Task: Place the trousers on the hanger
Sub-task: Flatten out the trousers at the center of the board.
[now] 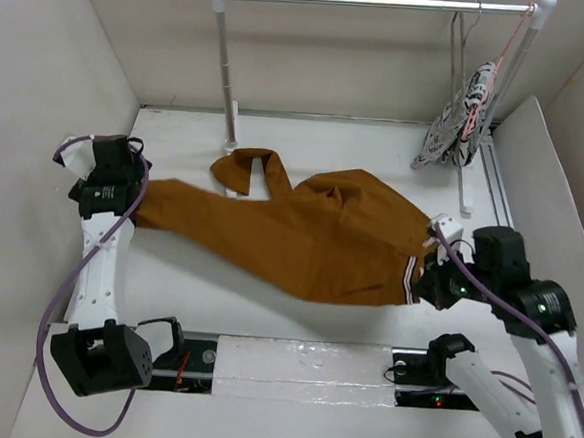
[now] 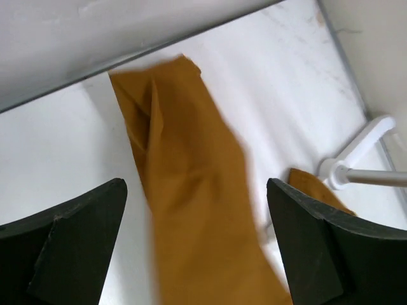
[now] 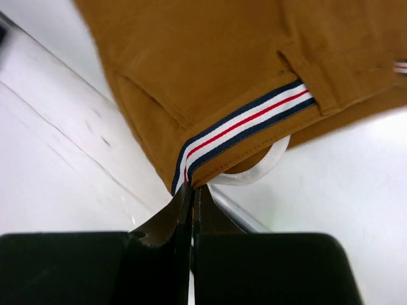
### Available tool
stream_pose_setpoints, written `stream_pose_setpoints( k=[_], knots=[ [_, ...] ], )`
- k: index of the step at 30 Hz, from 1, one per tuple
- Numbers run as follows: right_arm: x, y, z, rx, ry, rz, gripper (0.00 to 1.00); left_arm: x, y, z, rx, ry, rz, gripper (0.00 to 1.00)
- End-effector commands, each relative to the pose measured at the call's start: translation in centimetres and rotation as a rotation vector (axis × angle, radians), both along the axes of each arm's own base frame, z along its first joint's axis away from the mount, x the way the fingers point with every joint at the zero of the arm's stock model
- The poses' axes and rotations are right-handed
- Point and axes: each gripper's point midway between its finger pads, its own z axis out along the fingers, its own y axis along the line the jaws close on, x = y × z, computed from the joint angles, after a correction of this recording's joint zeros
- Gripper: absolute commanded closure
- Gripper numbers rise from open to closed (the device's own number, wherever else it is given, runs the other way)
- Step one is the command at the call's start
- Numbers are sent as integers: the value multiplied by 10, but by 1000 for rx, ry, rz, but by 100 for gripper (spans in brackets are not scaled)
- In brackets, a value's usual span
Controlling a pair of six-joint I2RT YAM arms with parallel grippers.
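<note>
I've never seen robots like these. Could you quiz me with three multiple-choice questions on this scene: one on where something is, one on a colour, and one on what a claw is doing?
1. Where are the trousers?
A. Hanging on the rail
B. Held over the white table
C. On the floor

2. What colour is the thin middle line of the waistband trim?
A. Green
B. Yellow
C. Red

3. How is the left gripper?
A. Open above a trouser leg
B. Shut on cloth
C. Out of view

Answers:
1 B: the top view shows them held up at the waistband by the right gripper.
2 C: the right wrist view shows red between white and navy bands.
3 A: its fingers stand wide apart with the cloth below them.
</note>
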Motion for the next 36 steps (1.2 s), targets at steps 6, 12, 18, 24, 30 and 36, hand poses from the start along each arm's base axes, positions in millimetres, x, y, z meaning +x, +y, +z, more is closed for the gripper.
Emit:
stream_pose_setpoints(
  k=[6, 12, 18, 24, 30, 36],
  knots=[
    [-7, -51, -36, -253, 126, -199, 54, 13, -33, 48, 73, -190, -153, 24],
    [52, -43, -27, -229, 21, -277, 22, 45, -148, -16, 0, -78, -605, 28],
    [141, -72, -60, -187, 5, -592, 25, 22, -334, -30, 22, -29, -1055, 27],
    [182, -168, -115, -49, 85, -957, 23, -7, -362, -94, -67, 112, -1203, 26],
    [192, -230, -153, -61, 204, -1111, 20, -40, -345, -145, -99, 221, -1194, 27],
    [213, -228, -198, 16, 343, -1050, 22, -74, -338, -188, -205, 336, -1184, 27]
  ],
)
